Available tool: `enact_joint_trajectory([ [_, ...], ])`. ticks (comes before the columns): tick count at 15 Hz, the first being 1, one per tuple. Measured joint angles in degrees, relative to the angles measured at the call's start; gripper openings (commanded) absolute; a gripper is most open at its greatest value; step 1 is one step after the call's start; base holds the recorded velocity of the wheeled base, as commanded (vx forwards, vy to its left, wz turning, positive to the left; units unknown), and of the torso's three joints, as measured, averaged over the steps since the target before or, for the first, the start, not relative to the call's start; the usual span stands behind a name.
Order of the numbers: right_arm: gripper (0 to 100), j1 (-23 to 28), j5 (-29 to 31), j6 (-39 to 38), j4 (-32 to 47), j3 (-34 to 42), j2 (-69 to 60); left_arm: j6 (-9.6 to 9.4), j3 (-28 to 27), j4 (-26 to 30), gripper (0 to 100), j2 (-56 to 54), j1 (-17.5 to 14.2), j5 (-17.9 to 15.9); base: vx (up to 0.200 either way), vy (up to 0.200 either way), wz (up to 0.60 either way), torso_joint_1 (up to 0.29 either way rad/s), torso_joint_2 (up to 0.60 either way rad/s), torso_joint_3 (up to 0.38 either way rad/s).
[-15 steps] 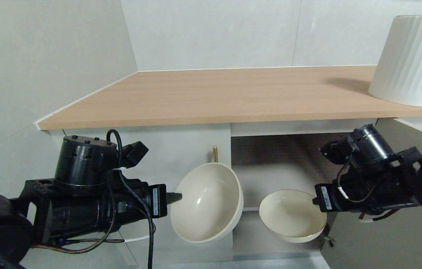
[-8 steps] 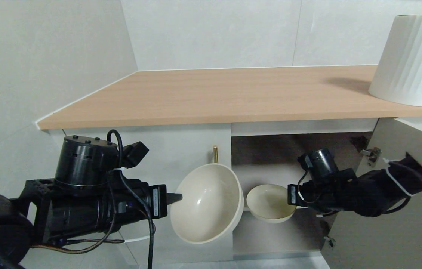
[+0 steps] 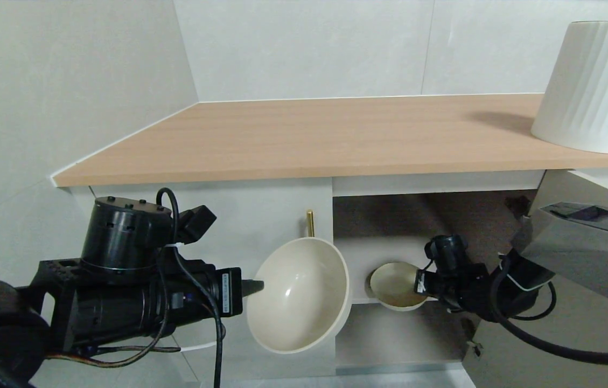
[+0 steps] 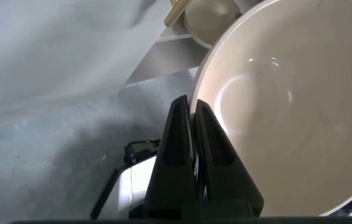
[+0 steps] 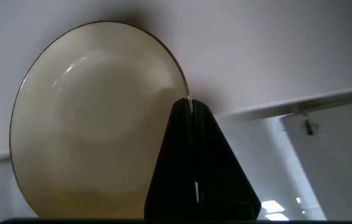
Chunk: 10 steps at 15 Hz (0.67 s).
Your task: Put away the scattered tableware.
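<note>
Under the desk (image 3: 304,134), the right gripper (image 3: 417,283), clamped on the small bowl (image 3: 393,283), is at the cabinet shelf (image 3: 358,302): the placing step, I judge, with setting down and release next. The left gripper (image 3: 254,284) clamps the large bowl (image 3: 298,295).

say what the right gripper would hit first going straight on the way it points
Likely the cabinet's pale shelf, just beneath the small bowl clamped in the right gripper; depth there is unclear.

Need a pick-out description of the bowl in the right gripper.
Under the wooden counter, look into the open cabinet. The small bowl is inside, held by its rim in the right gripper. The other bowl, outside by the closed door, is clearly bigger.
</note>
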<state>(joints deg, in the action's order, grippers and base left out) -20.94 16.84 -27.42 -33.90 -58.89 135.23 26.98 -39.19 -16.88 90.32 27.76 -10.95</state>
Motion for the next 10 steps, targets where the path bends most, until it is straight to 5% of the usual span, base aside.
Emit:
enact_joint_trajectory([
  [10, 0, 2.7, 1.1, -1.6, 0.1, -6.1, 4.1, 0.0, 0.0, -0.1, 0, 1.7, 0.4, 0.1, 0.0, 0.0, 0.0, 0.0, 0.0, 0.0],
])
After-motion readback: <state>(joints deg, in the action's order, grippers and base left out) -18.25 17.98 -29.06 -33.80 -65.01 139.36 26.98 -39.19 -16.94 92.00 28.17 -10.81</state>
